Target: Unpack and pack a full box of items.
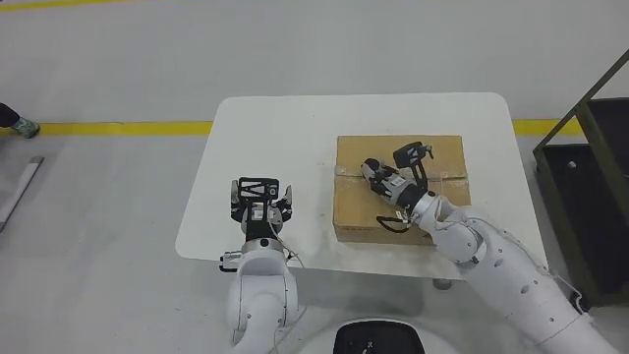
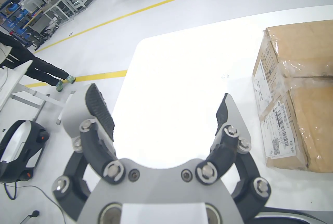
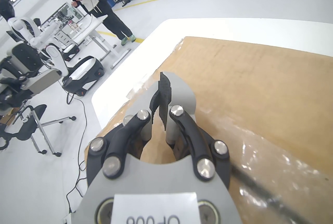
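A closed brown cardboard box [image 1: 401, 152] sits on the right half of the white table [image 1: 295, 128], its top seam sealed with clear tape [image 3: 260, 157]. My right gripper [image 1: 369, 167] moves low over the box top [image 3: 247, 74] near its left edge. It [image 3: 160, 87] is shut, with its tips beside a loose tape end [image 3: 136, 91]; whether any tape is pinched I cannot tell. My left gripper [image 1: 261, 187] hovers over the table's front left part. It [image 2: 158, 95] is open and holds nothing, with the box [image 2: 307, 53] off to its right.
Bare table [image 2: 182, 58] stretches between the left gripper and the box, and on to the far edge. A dark metal rack [image 1: 590, 177] stands on the floor just beyond the table's right side.
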Available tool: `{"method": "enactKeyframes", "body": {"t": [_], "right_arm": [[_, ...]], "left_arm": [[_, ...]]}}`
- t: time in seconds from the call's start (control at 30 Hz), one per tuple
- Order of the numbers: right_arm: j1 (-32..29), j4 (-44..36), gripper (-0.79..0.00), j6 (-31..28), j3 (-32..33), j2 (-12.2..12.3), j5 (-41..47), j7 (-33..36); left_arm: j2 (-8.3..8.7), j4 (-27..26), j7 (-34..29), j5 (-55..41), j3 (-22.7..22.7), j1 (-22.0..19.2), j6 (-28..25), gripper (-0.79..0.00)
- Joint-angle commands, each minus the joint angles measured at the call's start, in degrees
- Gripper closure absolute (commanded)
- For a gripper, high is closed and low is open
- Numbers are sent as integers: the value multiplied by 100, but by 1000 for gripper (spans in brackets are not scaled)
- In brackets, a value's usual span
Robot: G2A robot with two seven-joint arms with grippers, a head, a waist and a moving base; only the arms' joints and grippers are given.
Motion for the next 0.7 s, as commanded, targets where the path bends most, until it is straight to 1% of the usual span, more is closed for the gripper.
{"method": "enactKeyframes", "body": {"t": [0.0,0.13,0.23,0.43,0.67], "right_arm": [[-128,-300,0,-77,227,56,62,217],[-403,-639,0,-111,684,163,140,561],[-530,-664,0,-109,945,230,-144,661],[-514,-410,0,-66,1044,249,-247,809],[-437,-183,0,-58,1003,239,-544,690]], "left_arm": [[0,0,0,0,0,0,0,-785],[0,2,22,-16,-2,5,-2,-785],[2,39,188,-134,-40,52,-41,-785],[-4,76,238,-136,-40,-1,-117,-785],[-14,139,208,-83,-39,-100,-160,-785]]}}
